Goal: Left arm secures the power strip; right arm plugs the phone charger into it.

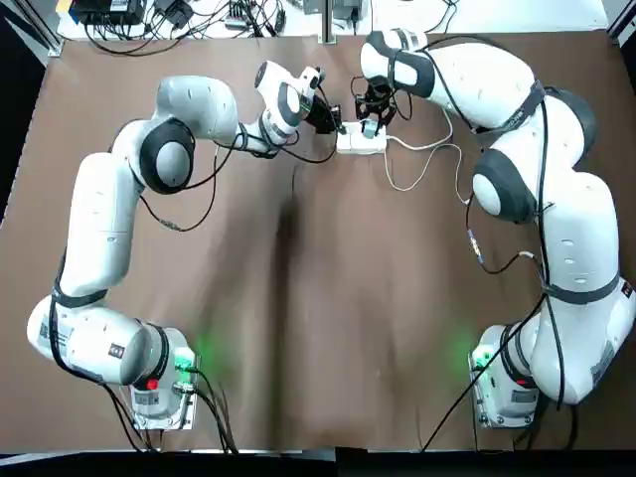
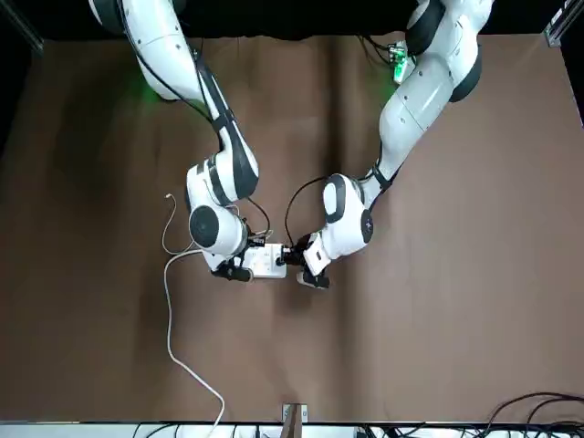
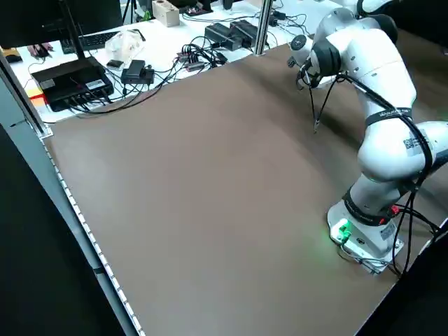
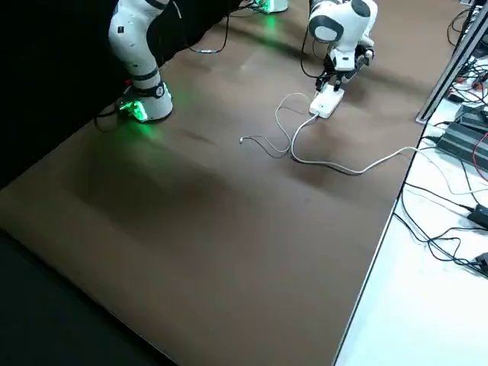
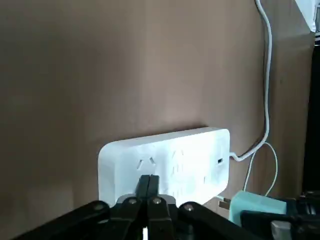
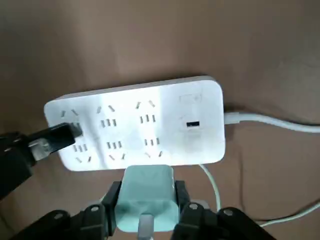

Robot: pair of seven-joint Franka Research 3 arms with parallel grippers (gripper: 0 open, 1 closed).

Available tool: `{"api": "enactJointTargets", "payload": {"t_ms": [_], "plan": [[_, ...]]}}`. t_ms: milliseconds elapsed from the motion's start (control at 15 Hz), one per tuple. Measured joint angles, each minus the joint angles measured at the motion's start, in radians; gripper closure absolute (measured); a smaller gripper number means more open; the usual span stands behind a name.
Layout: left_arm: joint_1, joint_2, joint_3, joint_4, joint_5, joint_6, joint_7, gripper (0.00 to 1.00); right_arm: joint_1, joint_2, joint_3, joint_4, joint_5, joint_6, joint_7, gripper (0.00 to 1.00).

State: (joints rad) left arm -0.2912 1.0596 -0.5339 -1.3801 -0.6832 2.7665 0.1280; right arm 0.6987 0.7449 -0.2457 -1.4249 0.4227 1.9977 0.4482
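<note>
Power strip [image 6: 135, 125] – smooth glossy white plastic; phone charger [image 6: 147, 197] – matt teal plastic; table [image 1: 298, 298] – matt brown.

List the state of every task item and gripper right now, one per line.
power strip: flat on the table, sockets up, nothing plugged in.
phone charger: held just beside the strip's long edge, not yet inserted.
left gripper: fingers shut, tip pressing on one end of the strip.
right gripper: shut on the charger.
thick white cord: trailing loose across the table.

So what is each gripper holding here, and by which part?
The right gripper clamps the phone charger by its teal body's sides. The left gripper, fingers together, presses on the power strip end, gripping nothing.
</note>
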Motion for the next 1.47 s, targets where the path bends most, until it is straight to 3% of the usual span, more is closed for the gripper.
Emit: {"api": "enactJointTargets", "payload": {"t_ms": [1467], "plan": [[0.000,0.000,0.000,0.000,0.000,0.000,0.000,0.99,0.017,0.032,0.002,0.000,-0.051,0.079,0.014,0.52]]}}
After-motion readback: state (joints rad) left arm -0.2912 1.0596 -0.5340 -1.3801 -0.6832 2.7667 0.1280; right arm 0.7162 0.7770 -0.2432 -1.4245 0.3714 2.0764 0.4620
